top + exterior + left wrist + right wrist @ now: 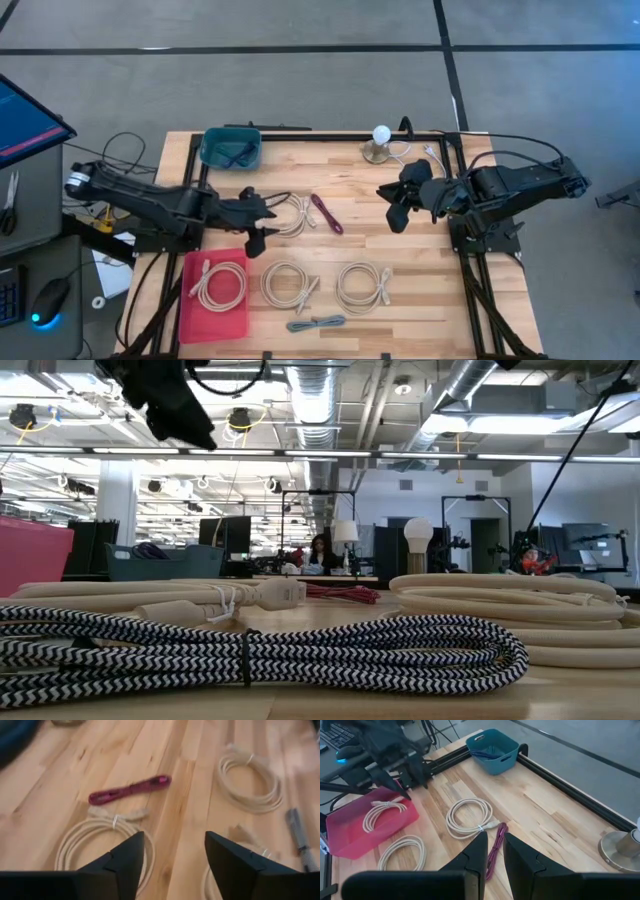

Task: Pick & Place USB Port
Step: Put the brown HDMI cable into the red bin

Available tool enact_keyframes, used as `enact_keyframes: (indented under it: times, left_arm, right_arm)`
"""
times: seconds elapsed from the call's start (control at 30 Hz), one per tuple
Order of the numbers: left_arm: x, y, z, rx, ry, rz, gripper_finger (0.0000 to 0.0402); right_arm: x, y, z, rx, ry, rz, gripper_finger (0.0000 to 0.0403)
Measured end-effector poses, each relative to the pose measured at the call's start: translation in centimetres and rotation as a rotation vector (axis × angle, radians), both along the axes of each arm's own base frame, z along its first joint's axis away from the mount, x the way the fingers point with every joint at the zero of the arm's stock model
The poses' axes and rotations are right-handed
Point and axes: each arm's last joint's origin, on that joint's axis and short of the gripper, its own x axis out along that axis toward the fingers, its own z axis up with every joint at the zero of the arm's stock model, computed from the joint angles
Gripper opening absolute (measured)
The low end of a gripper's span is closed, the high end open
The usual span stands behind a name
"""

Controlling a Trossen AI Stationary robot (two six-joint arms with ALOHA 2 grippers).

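Left gripper [258, 222] open, empty, hovering beside cream coiled USB cable [294, 214], left of the short magenta cable [326, 213]. Right gripper [396, 204] nearly closed, empty. Likely snag: pinching one loop, uncoiling on lift toward red plastic tray [190, 308].

I see my left gripper [174, 862] w/ dark fingers spread wide, nothing btwn them, above the light wooden tabletop [195, 795]. Past it: flat magenta cable [130, 789], coiled cream cables [253, 782] [102, 845], grey braided cable [300, 832] at edge.
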Motion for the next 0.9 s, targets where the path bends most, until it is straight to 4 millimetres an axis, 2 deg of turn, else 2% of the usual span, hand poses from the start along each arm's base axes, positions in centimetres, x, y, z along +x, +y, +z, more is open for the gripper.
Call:
enact_keyframes:
  times: [0.27, 0.63, 0.9]
  left_arm:
    - [1.4, -0.1, -2.5, 0.071, 0.149, 0.001, 0.0235]
    - [3.2, 1.4, -5.4, 0.035, 0.287, 0.043, 0.0208]
    - [4.1, 1.6, -7.4, 0.015, 0.371, 0.039, 0.0198]
  right_arm:
    - [0.0, 0.0, 0.0, -0.002, 0.001, 0.001, 0.0054]
    - [0.0, 0.0, 0.0, -0.002, 0.001, 0.001, 0.0054]
    - [0.0, 0.0, 0.0, -0.002, 0.003, 0.001, 0.0054]
